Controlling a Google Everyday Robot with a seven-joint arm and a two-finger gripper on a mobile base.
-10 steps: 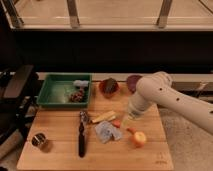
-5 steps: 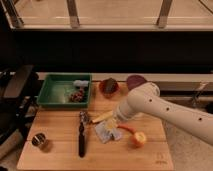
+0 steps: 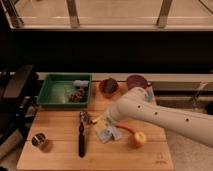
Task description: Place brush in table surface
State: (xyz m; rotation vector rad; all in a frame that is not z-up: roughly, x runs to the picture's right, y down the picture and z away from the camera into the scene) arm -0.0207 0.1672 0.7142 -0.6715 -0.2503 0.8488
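Observation:
The brush (image 3: 81, 138) lies on the table surface (image 3: 55, 127), a light-wood board. Its black handle points toward the front edge and its greyish bristly head (image 3: 83, 118) points toward the tray. My white arm reaches in from the right, low over the board. My gripper (image 3: 103, 121) is at its left end, just right of the brush head and over a pale yellow stick (image 3: 99, 124). The gripper is apart from the brush handle.
A green tray (image 3: 56, 93) with small items stands on the board at the back left. A brown bowl (image 3: 109, 86) and a purple bowl (image 3: 137, 81) stand at the back. An orange carrot (image 3: 125, 129), a round yellow-orange fruit (image 3: 139, 139), a pale wrapper (image 3: 107, 134) and a small tin (image 3: 39, 141) lie on the board.
My arm has swung left and down across the board, bringing the gripper from near the bowls to just right of the brush head. The brush has not moved.

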